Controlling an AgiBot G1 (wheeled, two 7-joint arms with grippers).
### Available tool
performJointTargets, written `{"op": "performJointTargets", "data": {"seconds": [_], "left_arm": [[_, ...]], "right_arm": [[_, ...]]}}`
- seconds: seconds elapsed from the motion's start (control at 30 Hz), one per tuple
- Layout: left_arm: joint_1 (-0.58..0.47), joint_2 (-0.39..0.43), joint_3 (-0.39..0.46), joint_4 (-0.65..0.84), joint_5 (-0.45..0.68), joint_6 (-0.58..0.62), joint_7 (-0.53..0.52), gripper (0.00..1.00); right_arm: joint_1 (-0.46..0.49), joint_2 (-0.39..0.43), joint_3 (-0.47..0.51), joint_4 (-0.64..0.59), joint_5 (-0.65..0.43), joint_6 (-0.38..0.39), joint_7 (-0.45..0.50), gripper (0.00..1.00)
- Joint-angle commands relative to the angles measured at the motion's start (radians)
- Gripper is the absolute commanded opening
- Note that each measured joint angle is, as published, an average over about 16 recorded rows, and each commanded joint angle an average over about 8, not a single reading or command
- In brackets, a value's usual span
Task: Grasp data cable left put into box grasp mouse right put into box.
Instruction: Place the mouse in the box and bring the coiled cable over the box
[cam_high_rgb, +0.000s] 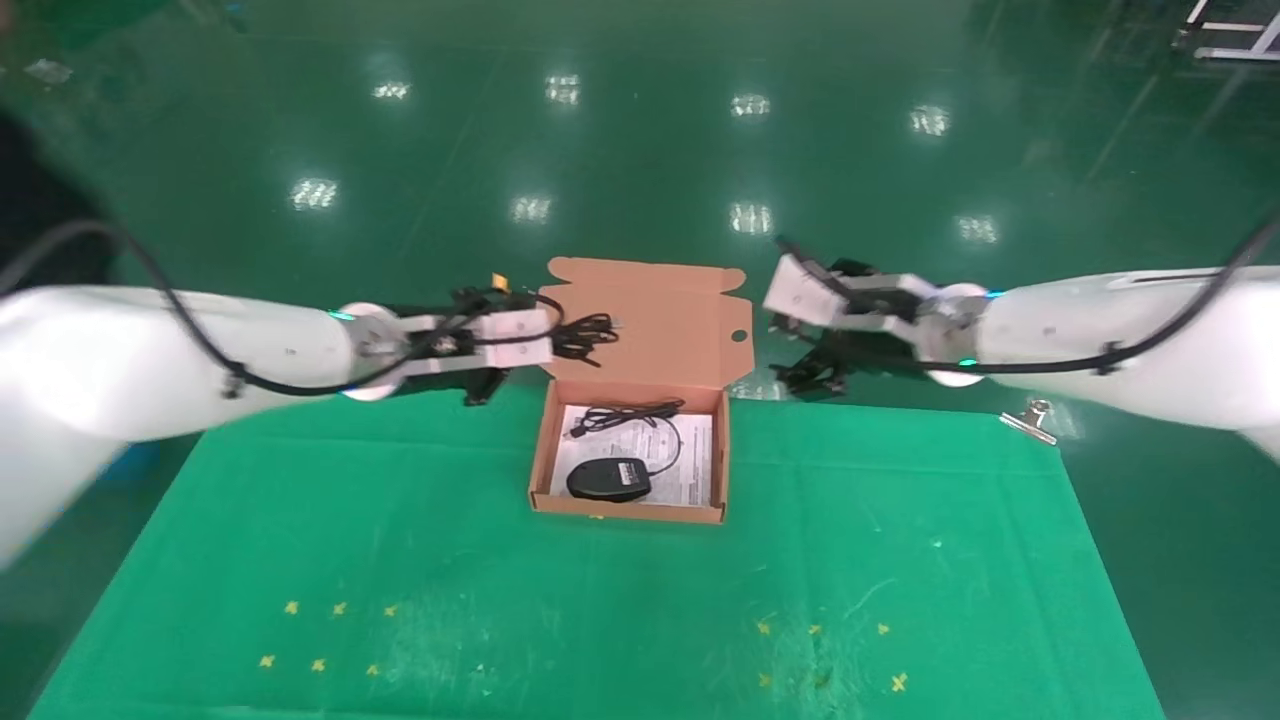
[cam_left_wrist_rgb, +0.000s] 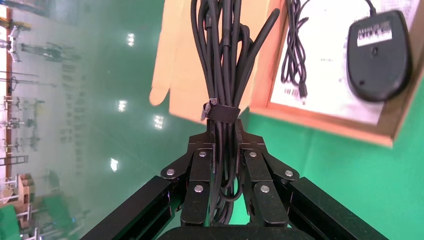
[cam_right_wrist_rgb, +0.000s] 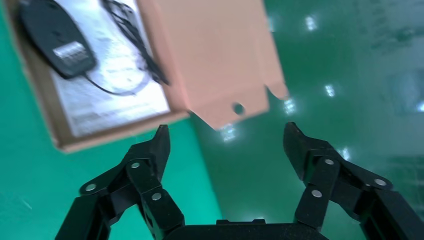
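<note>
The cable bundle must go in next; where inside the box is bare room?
The box is free along its right wall, beside the mouse, on the white sheet. The far end is crowded with the mouse's cord. The left gripper holds the data cable.

data cable (cam_left_wrist_rgb: 222, 75): far end cut by wrist-view edge | mouse (cam_right_wrist_rgb: 55, 35): wholly in view | sheet (cam_high_rgb: 690, 455) print unreadable

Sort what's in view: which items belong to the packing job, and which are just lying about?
Job items:
- tied black data cable bundle, clamped in the left gripper
- black oval mouse, in the box
- shallow brown cardboard box
- right gripper, open, empty

Lying about:
- silver binder clip
- yellow cross marks
</note>
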Motion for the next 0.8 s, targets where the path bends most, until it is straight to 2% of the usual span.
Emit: {"op": "performJointTargets", "data": {"seconds": [0.03,0.2,0.33,0.53,0.8], "left_arm": [[0.014,0.043,0.0,0.064,-0.019,-0.037,0.038,0.0],[0.044,0.153,-0.005,0.219,-0.078,-0.108,0.166,0.0],[0.065,0.208,-0.01,0.295,-0.138,-0.14,0.261,0.0],[0.098,0.228,0.003,0.316,-0.242,-0.158,0.366,0.0],[0.117,0.232,0.055,0.315,-0.348,-0.17,0.425,0.0]], "right_arm": [[0.012,0.029,0.0,0.014,-0.007,-0.001,0.02,1.0],[0.043,0.11,-0.002,0.079,-0.033,-0.008,0.075,1.0],[0.068,0.171,-0.004,0.139,-0.056,-0.016,0.12,1.0],[0.108,0.254,-0.005,0.232,-0.099,-0.032,0.185,1.0],[0.15,0.326,-0.002,0.321,-0.149,-0.051,0.256,1.0]]}}
